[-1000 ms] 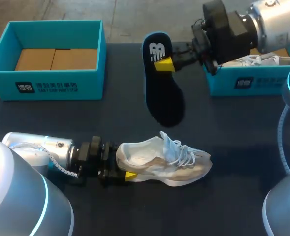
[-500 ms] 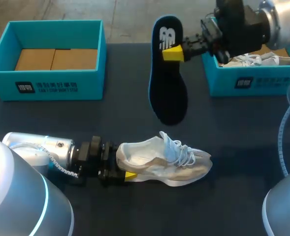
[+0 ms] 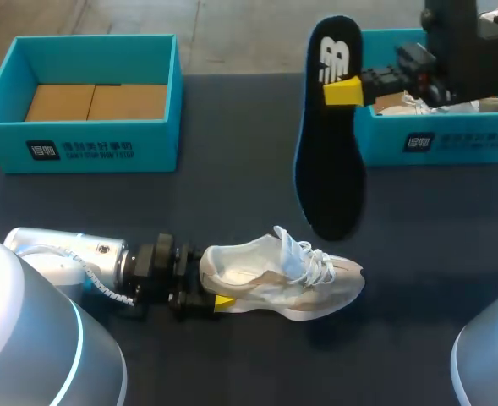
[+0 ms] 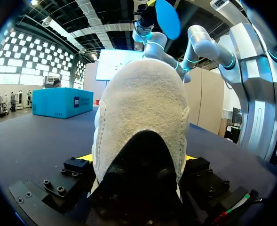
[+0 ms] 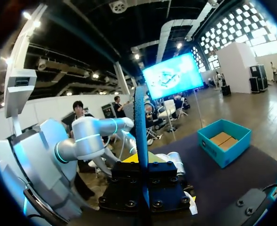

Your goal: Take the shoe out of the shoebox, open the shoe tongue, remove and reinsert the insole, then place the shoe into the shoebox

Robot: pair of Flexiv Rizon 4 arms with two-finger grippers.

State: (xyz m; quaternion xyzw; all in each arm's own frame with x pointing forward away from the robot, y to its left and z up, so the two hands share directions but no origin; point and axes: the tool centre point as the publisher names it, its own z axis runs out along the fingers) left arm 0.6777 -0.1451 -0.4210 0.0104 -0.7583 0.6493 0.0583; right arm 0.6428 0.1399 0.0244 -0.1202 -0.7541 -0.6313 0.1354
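A white lace-up shoe [image 3: 282, 275] lies on the dark table, toe pointing right. My left gripper [image 3: 208, 286] is at its heel, one finger on each side, shut on the shoe. In the left wrist view the heel [image 4: 143, 117] fills the gap between the fingers of that gripper [image 4: 137, 160]. My right gripper [image 3: 343, 91] hangs in the air above and to the right of the shoe. It is shut on a black insole [image 3: 329, 152] with a blue edge, held near its heel end, toe end down. The right wrist view shows the insole [image 5: 140, 117] edge-on in the right gripper [image 5: 143, 165].
A teal shoebox [image 3: 88, 135] with brown cardboard inside stands at the back left. A second teal shoebox [image 3: 439, 144] at the back right holds another white shoe [image 3: 451, 103]. Bare dark table lies between the boxes and in front of the shoe.
My right gripper has carried the insole to the right and higher, toward the right box. The left arm and the shoe have stayed put.
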